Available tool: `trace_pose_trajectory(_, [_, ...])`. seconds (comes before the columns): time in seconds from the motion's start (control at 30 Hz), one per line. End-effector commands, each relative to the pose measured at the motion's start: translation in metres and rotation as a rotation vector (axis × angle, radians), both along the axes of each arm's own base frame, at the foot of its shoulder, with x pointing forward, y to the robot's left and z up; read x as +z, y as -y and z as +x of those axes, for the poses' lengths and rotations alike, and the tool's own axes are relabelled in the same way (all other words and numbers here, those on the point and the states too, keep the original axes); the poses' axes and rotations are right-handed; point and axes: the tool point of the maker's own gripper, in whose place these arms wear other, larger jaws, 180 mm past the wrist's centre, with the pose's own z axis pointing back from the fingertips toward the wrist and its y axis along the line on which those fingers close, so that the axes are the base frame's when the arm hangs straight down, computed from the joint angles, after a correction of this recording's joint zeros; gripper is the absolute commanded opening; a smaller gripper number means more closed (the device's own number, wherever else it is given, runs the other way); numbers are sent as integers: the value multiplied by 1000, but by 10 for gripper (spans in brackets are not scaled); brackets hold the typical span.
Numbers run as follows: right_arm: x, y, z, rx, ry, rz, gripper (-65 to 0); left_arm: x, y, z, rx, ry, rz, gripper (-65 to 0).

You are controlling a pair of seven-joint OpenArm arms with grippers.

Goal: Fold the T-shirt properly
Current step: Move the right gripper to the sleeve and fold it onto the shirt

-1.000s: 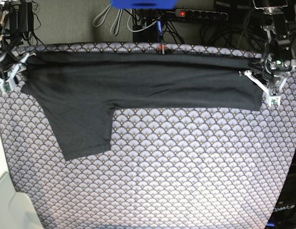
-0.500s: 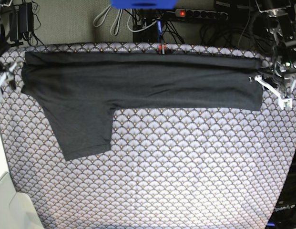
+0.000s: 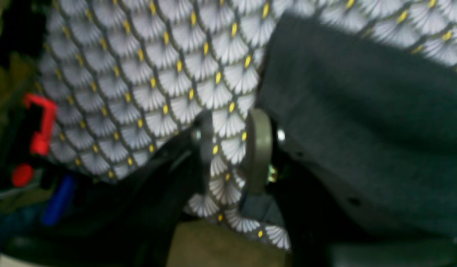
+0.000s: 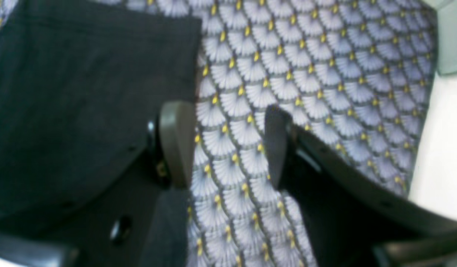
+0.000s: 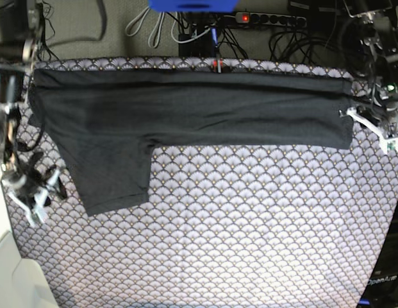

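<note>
Scallop-patterned tablecloth [image 5: 250, 231] over the whole work surface, purple-grey, with cables and a power strip [image 5: 269, 19] along the far edge. Across the far half of it, the T-shirt [image 5: 186, 112], dark charcoal, already doubled lengthwise into a long band reaching nearly from one side of the cloth to the other, one short sleeve [image 5: 112, 173] hanging out toward the near side at the base view's left. Off that sleeve's outer edge, the right gripper [image 5: 35, 192], low over bare cloth; jaws parted fairly wide in its wrist view with only the pattern between them, holding nothing, shirt fabric just beside one pad. At the band's opposite end, the left gripper [image 5: 375, 125], just beside the hem corner; jaws narrowly apart in its wrist view, pattern visible in the gap, nothing held, shirt edge right next to the inner pad [image 3: 258, 148]. Judged step: between folds, lengthwise fold laid down and both grippers free, sleeve not yet tucked in. Next move likely calls for pinching the sleeve near its loose end and carrying it up over the band, with a shallow approach so as to catch shirt only and not the tablecloth beneath.
</note>
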Motion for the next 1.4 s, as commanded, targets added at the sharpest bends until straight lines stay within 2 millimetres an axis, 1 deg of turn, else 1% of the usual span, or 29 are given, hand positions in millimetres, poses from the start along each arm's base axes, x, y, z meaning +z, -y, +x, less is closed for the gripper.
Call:
trace_pose_trajectory(0.0, [23, 10, 21, -20, 54, 4, -335, 13, 0, 7, -7, 42, 24, -488])
trace_pose_trajectory(0.07, [23, -1, 40, -19, 43, 48, -335, 21, 4, 10, -16, 66, 28, -488])
trace_pose_trajectory(0.1, [22, -4, 46, -19, 46, 69, -335, 23, 5, 8, -16, 66, 31, -488])
trace_pose_trajectory(0.17, [19, -8, 52, -17, 55, 95, -335, 24, 8, 5, -18, 51, 27, -488])
trace_pose_trajectory(0.2, [17, -17, 55, -6, 64, 116, -335, 25, 11, 5, -18, 47, 21, -488])
trace_pose_trajectory(0.27, [14, -23, 57, -5, 75, 143, -335, 28, 14, 5, -22, 48, 18, -488])
trace_pose_trajectory(0.33, [9, -24, 56, -13, 71, 160, -337, 31, 16, 5, -26, 54, 21, -488])
trace_pose_trajectory(0.4, [1, -32, 55, -14, 60, 186, -337, 33, 17, 6, -28, 59, 24, -488])
trace_pose_trajectory(0.67, [-20, -25, 47, -74, 48, 227, -335, 35, 18, 7, -29, 64, 24, -488])
trace_pose_trajectory(0.77, [-22, -27, 46, -75, 49, 234, -337, 35, 18, 7, -29, 66, 24, -488])
trace_pose_trajectory(0.83, [-24, -33, 47, -69, 45, 242, -338, 36, 18, 8, -30, 69, 25, -488])
trace_pose_trajectory(0.9, [-33, -37, 40, -69, 27, 246, -339, 36, 18, 8, -30, 69, 25, -488])
trace_pose_trajectory(1.0, [-38, -30, 38, -110, 24, 228, -341, 36, 18, 8, -30, 70, 25, -488])
trace_pose_trajectory(1.07, [-43, -35, 36, -109, 15, 233, -344, 36, 18, 8, -30, 70, 25, -488])
trace_pose_trajectory(1.1, [-47, -38, 34, -107, 7, 236, -353, 36, 18, 8, -30, 70, 25, -488])
trace_pose_trajectory(1.17, [-51, -37, 30, -109, 0, 234, -386, 36, 18, 8, -31, 70, 25, -488])
trace_pose_trajectory(1.2, [-52, -37, 29, -109, -2, 234, -415, 36, 18, 8, -31, 70, 25, -488])
trace_pose_trajectory(1.3, [-52, -37, 29, -108, -4, 233, -541, 36, 18, 8, -31, 70, 25, -488])
trace_pose_trajectory(1.37, [-52, -37, 29, -107, -3, 230, -648, 36, 18, 8, -31, 70, 25, -488])
